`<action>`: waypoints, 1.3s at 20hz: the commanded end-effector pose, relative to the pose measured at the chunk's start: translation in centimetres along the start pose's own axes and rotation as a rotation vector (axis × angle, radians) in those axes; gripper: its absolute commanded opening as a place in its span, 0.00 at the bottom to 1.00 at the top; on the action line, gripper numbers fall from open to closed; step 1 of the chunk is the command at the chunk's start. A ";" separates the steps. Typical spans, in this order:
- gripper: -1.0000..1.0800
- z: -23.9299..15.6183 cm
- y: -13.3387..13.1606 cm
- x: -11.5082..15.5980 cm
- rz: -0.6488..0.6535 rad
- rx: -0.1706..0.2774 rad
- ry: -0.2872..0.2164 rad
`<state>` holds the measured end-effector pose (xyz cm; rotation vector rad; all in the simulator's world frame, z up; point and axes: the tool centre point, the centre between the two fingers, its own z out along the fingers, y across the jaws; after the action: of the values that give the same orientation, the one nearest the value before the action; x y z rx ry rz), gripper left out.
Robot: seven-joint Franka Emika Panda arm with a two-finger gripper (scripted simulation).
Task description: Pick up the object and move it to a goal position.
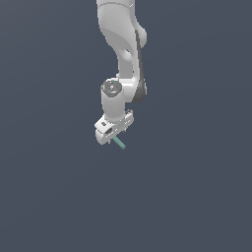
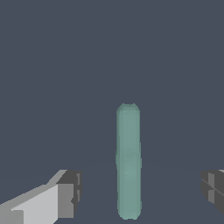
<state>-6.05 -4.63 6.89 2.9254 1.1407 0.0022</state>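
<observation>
Spread wide, my white two-fingered gripper [image 1: 116, 134] hangs over the flat slate-grey floor [image 1: 197, 197] with nothing pinched in it. Through the wrist view I see the dark pads [image 2: 72, 192] of my fingers standing well apart, one on each side, and the thin, straight teal-green stick [image 2: 128, 161] lying between them, touching neither. From the exterior view only the stick's end [image 1: 119, 143] pokes out from under my hand, toward that view's right; the rest is hidden by my own body.

I judge that I am placed this way so the stick's narrow width runs across my closing line: the pads would then meet its long sides squarely. The stick sits a little nearer one pad than the other, which I would mind when closing. How high I stand above it I cannot tell from these views.

Around me I see nothing else, no other object and no goal marker in either view, so nothing blocks my way.
</observation>
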 end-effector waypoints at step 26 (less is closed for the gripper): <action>0.96 5.5 -0.2 -0.5 -0.040 0.002 -0.001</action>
<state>-6.61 -4.76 1.48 2.9039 1.2004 -0.0018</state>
